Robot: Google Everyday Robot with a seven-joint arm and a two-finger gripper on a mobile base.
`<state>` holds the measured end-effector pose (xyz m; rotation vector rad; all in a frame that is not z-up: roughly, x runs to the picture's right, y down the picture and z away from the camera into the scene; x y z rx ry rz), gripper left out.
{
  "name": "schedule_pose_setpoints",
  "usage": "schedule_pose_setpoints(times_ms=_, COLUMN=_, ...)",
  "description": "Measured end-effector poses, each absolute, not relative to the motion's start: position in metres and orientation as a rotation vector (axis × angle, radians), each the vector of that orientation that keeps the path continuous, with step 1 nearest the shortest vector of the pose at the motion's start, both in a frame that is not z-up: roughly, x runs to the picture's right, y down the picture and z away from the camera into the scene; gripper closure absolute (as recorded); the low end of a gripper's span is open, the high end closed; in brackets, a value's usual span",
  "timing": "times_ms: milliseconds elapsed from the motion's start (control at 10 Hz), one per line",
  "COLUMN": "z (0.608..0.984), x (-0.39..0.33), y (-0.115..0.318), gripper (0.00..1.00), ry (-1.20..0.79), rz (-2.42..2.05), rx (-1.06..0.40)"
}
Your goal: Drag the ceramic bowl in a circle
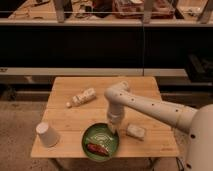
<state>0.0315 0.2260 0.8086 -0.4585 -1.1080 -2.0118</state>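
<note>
The ceramic bowl (100,142), green and shallow with a pale ridged inside and a reddish-brown food piece (97,149) in it, sits near the front edge of the wooden table (150,100). My gripper (114,128) points down from the white arm and is shut on the bowl's far right rim.
An upside-down white paper cup (47,134) stands at the table's front left. A white bottle (82,97) lies on its side behind the bowl. A small pale block (135,131) rests just right of the gripper. Dark shelving runs behind the table.
</note>
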Motion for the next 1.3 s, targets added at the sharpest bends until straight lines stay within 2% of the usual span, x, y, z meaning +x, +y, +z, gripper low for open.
schedule_pose_setpoints(times_ms=400, z=0.830, x=-0.065, y=0.202, gripper=1.00, ry=-1.189, rz=-2.063, rx=-0.293)
schedule_pose_setpoints(times_ms=700, z=0.847, x=-0.086, y=0.160, gripper=1.00, ry=-1.169, rz=-2.004, rx=-0.217)
schedule_pose_setpoints(times_ms=1100, z=0.883, x=-0.020, y=0.092, gripper=1.00, ry=-1.013, rz=-1.884, rx=-0.246)
schedule_pose_setpoints(times_ms=1300, z=0.900, x=0.053, y=0.073, gripper=1.00, ry=-0.907, rz=-1.795, rx=-0.322)
